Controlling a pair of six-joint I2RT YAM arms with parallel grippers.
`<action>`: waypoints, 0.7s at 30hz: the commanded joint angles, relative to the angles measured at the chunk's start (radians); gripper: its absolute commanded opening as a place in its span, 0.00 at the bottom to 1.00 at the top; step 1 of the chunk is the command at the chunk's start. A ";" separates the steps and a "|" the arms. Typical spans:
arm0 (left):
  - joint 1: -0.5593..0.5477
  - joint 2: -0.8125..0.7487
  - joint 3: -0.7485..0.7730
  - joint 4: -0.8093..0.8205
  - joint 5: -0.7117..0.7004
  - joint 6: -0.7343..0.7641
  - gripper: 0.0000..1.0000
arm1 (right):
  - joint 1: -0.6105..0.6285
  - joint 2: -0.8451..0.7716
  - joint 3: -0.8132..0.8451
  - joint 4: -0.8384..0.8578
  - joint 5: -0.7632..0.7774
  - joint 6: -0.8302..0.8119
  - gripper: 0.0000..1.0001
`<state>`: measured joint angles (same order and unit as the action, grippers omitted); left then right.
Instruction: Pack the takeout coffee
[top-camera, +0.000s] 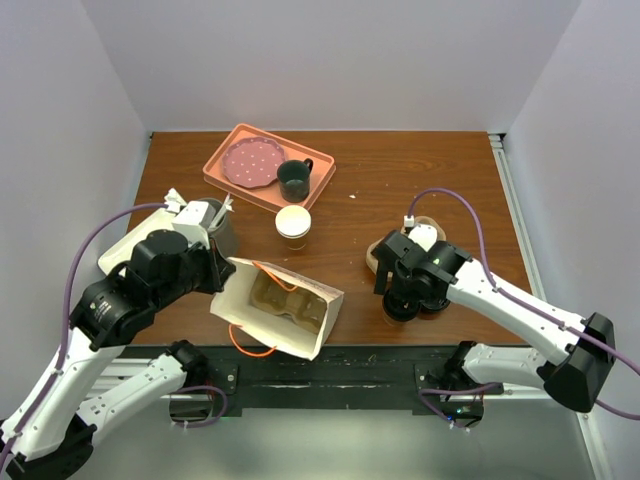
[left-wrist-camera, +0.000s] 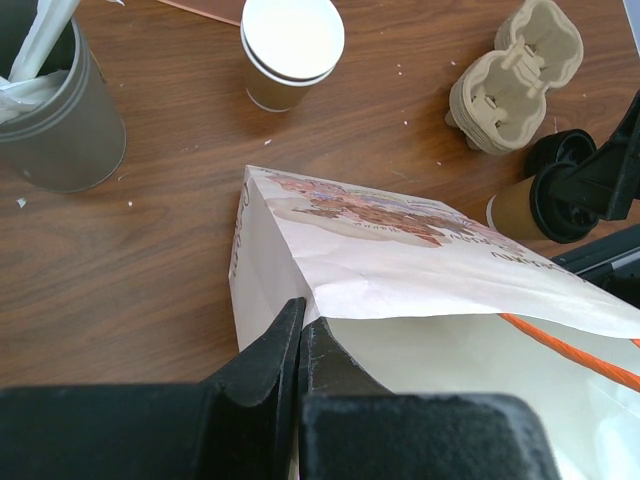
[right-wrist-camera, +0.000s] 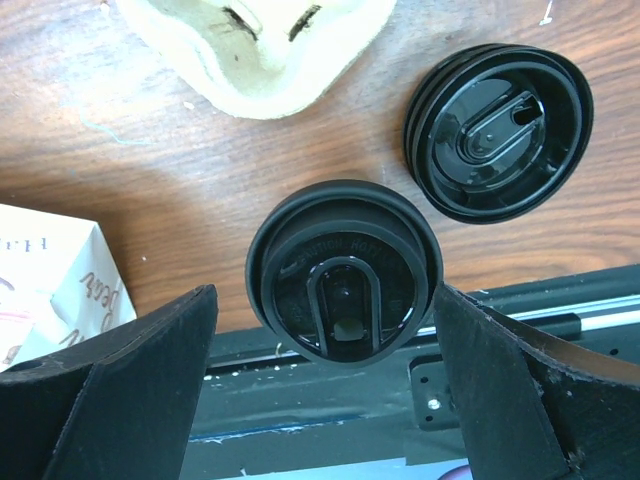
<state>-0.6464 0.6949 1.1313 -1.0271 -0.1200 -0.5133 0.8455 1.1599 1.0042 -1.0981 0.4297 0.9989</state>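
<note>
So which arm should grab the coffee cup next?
The right. The right gripper is open over the coffee cup, a finger each side; the left gripper is shut on the paper bag's edge.

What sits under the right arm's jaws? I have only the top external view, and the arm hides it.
Observer: The takeout coffee, black lid up, stands between jaws that are wide apart, not closed on it.
Operator: Anything next to it?
Observer: A loose black lid lies beside it, not touching.
Operator: And the left jaws?
Observer: Shut on the rim of the paper bag.
</note>
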 joint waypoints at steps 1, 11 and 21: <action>0.001 0.008 0.027 0.033 -0.004 -0.007 0.00 | -0.005 0.007 0.001 -0.013 0.027 -0.011 0.92; 0.001 0.015 0.041 0.029 -0.007 -0.010 0.00 | -0.006 -0.011 -0.076 0.029 0.000 0.000 0.89; 0.001 0.017 0.047 0.013 -0.010 -0.033 0.00 | -0.006 -0.032 -0.119 0.061 -0.016 -0.008 0.75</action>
<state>-0.6464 0.7094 1.1374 -1.0279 -0.1200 -0.5194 0.8429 1.1423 0.9062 -1.0519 0.4179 0.9920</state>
